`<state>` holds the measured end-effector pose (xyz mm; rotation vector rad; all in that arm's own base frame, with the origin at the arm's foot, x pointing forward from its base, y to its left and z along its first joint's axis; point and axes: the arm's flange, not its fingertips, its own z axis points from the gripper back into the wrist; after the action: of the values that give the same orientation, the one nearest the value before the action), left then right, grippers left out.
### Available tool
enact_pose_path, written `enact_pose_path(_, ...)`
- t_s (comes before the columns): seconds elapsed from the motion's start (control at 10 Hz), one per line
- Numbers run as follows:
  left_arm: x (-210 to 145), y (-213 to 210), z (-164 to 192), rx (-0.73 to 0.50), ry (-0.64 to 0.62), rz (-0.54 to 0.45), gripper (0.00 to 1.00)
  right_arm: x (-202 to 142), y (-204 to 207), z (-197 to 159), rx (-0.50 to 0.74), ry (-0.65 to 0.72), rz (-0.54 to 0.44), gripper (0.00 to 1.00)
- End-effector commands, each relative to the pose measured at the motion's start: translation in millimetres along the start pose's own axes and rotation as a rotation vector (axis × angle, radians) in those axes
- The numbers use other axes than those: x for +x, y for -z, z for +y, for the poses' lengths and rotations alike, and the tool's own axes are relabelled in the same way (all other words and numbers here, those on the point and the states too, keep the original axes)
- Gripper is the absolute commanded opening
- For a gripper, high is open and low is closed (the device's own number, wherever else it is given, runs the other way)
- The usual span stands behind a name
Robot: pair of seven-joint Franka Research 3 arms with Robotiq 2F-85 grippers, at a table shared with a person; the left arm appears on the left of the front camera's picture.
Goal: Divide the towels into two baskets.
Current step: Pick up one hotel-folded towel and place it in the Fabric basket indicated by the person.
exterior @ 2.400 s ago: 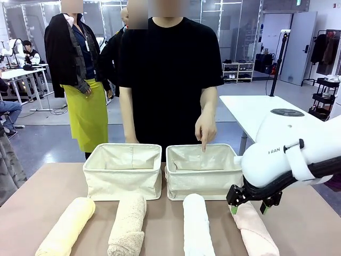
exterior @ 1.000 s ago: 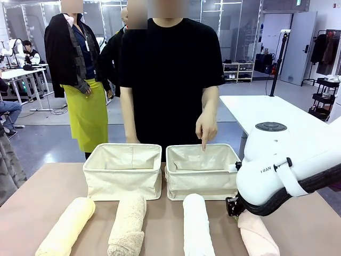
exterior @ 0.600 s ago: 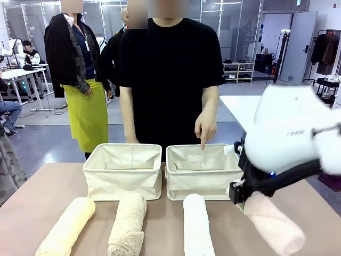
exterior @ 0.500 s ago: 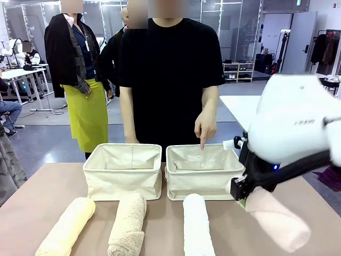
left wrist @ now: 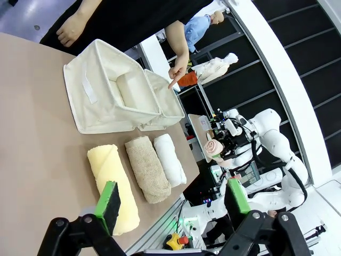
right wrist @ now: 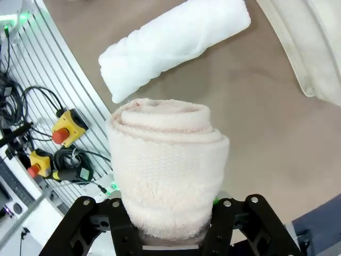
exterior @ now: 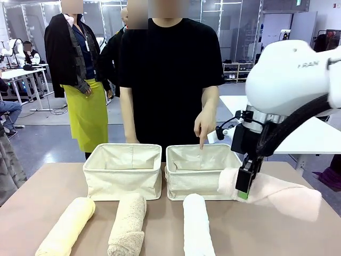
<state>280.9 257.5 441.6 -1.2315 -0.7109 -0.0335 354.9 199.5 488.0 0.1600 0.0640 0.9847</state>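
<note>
My right gripper (exterior: pixel 245 184) is shut on the light pink towel (exterior: pixel 282 196), which hangs level in the air just right of the right basket (exterior: pixel 194 186). In the right wrist view the pink towel (right wrist: pixel 168 160) stands end-on in the right gripper (right wrist: pixel 169 226). The left basket (exterior: pixel 122 184) stands beside the right one. On the table lie the pale yellow towel (exterior: pixel 66 228), the beige towel (exterior: pixel 128 221) and the white towel (exterior: pixel 197 226). My left gripper (left wrist: pixel 173 201) is open, off to the left of the yellow towel (left wrist: pixel 114 181).
A person stands behind the baskets, one hand (exterior: pixel 204 128) pointing a finger down into the right basket. In the right wrist view, the white towel (right wrist: pixel 176 45) lies near the table's front edge, with emergency-stop boxes (right wrist: pixel 68 128) on the slotted metal frame beyond it.
The right gripper closed on the pink towel, lifted it off the table and swung it up toward the right basket. The pointing hand and other towels stayed put.
</note>
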Motion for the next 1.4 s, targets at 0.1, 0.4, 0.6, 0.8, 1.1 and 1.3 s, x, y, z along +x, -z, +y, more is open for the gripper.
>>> enact_pose_path(0.1, -1.5, -3.0, -1.3, -0.012, 0.005, -0.005, 1.0, 0.0, 0.0, 0.0, 0.0, 0.0, 0.0, 0.25)
enact_pose_path(0.4, -1.5, -3.0, -1.3, -0.012, 0.005, -0.005, 1.0, 0.0, 0.0, 0.0, 0.0, 0.0, 0.0, 0.25)
enact_pose_path(0.6, -1.5, -3.0, -1.3, -0.012, 0.005, -0.005, 1.0, 27.5, -10.1, -11.5, -0.043, -0.13, 0.03, 0.34)
enact_pose_path(0.8, -1.5, -3.0, -1.3, -0.012, 0.005, -0.005, 1.0, 73.0, -33.7, -37.9, -0.105, -0.296, 0.083, 0.34)
enact_pose_path(1.1, -1.5, -3.0, -1.3, -0.012, 0.005, -0.005, 1.0, 138.2, -55.9, -81.9, -0.22, -0.451, 0.184, 0.34)
enact_pose_path(1.3, -1.5, -3.0, -1.3, -0.012, 0.005, -0.005, 1.0, 177.0, -60.2, -106.2, -0.231, -0.552, 0.147, 0.34)
